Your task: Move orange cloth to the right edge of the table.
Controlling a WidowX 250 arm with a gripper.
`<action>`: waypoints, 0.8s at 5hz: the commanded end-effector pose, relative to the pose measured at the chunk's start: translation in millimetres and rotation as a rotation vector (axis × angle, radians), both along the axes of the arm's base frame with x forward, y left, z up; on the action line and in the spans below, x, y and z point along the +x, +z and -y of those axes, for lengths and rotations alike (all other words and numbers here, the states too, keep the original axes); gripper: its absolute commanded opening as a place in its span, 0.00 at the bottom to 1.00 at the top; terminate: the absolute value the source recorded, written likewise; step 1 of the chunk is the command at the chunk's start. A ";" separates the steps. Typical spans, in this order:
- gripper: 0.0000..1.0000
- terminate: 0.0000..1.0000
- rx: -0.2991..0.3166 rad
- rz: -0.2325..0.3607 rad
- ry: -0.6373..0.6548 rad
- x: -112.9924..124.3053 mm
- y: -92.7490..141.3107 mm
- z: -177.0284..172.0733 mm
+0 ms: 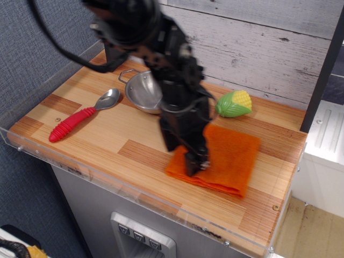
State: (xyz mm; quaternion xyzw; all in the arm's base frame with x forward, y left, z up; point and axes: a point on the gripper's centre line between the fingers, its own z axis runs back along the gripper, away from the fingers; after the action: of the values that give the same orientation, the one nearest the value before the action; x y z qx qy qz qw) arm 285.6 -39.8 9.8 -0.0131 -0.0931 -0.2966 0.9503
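Item count on the striped light and reddish-brown wooden plank table [134, 129] with clear acrylic rim:

- One bright orange folded microfibre cloth [231, 158].
- One round stainless steel bowl with wire handles [141, 92].
- One spoon with a ribbed red handle and a metal head [80, 117].
- One toy corn cob, yellow kernels in a green plastic husk [234, 104].
- One black robot arm, carrying one black gripper [194, 163].

Total loose items on the table: four.
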 end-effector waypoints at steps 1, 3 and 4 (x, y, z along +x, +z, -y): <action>1.00 0.00 -0.019 0.029 -0.155 1.4 13.0 66.0; 1.00 0.00 -0.013 0.033 -0.157 0.0 12.7 65.0; 1.00 0.00 -0.007 0.056 -0.121 -0.1 21.1 54.7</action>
State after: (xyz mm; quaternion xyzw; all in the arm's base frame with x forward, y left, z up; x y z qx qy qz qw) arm 288.3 -86.9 13.0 -0.0174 -0.0933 -0.3493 0.9322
